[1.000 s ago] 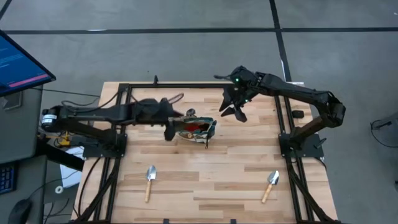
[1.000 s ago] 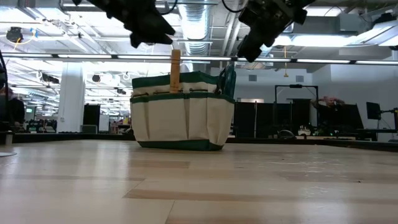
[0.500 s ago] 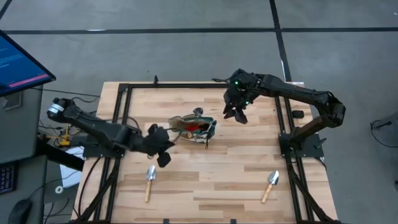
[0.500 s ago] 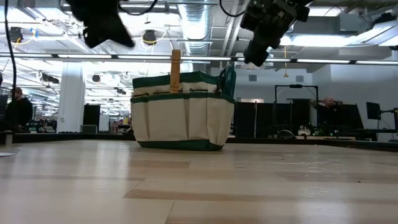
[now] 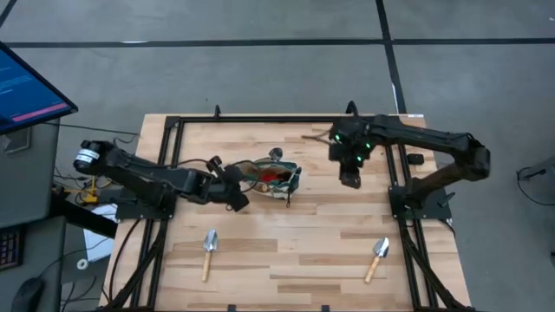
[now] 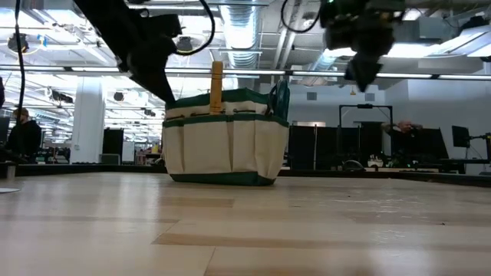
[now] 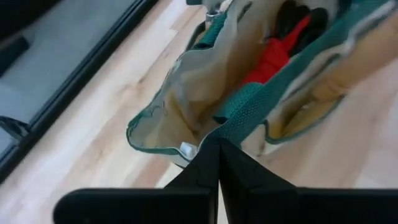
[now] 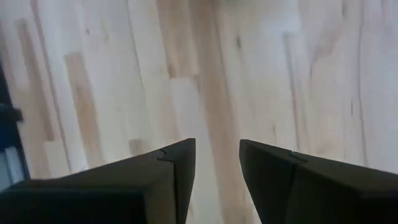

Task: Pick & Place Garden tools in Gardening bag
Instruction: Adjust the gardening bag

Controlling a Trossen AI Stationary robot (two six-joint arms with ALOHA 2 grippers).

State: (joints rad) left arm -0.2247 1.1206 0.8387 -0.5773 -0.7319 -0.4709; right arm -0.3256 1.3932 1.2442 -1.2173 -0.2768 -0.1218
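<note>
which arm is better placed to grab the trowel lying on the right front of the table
Right, probably. The right tool hangs open and empty on the same side as that trowel. The left tool is shut beside the gardening bag, far across the table.

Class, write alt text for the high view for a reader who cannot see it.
A beige and green gardening bag sits mid-table, the shut left gripper at its edge. The right gripper hovers empty nearby; two trowels lie on the near boards.
</note>
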